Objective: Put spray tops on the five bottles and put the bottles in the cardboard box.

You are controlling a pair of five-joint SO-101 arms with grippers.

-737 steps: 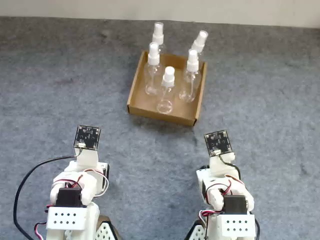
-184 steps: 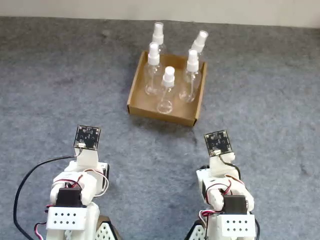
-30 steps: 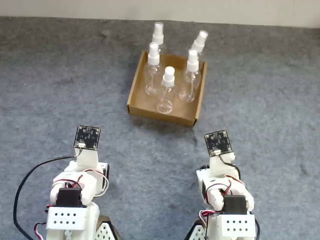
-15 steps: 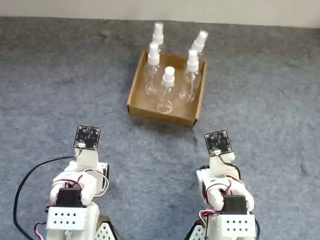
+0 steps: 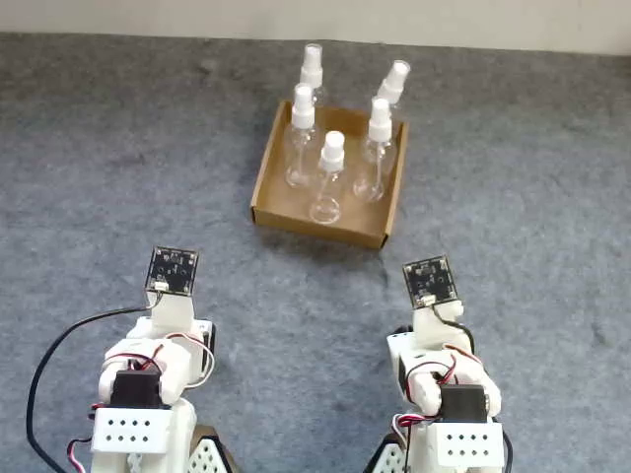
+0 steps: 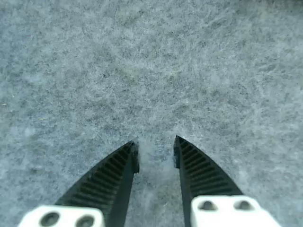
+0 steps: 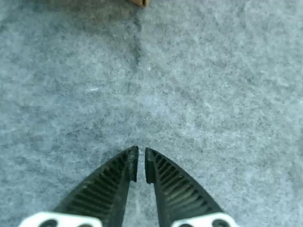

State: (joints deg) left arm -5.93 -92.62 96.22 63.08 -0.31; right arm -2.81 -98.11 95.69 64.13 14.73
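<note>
**Nothing has moved: the job looks finished**

Across the earlier high views and this one you have no change at all: arms, box and bottles sit exactly as they did. That stillness, with every bottle capped and boxed, tells me the task is most likely complete and there is no step left for you.

Starting on the left, the left arm [image 5: 158,374] is folded back at its base, well apart from the box. The left gripper [image 6: 155,150] hangs over bare grey carpet [image 5: 118,148] with its fingers spread a little and nothing between them. A black cable [image 5: 44,370] loops out beside that arm's base, away from any path to the box.

In the middle, the cardboard box [image 5: 315,225] holds the five bottles upright. Three of them, [image 5: 301,148], [image 5: 326,182] and [image 5: 373,158], plainly stand inside. The two at the back, [image 5: 313,64] and [image 5: 394,79], seem to stand inside too, though their bases are hidden. Each bottle wears a white spray top.

On the right, the right arm [image 5: 439,379] is also drawn back, and the right gripper [image 7: 141,163] is all but pressed together, empty, over carpet. A corner of the box [image 7: 140,2] shows well ahead of it. Nothing stands between either arm and the box.
</note>
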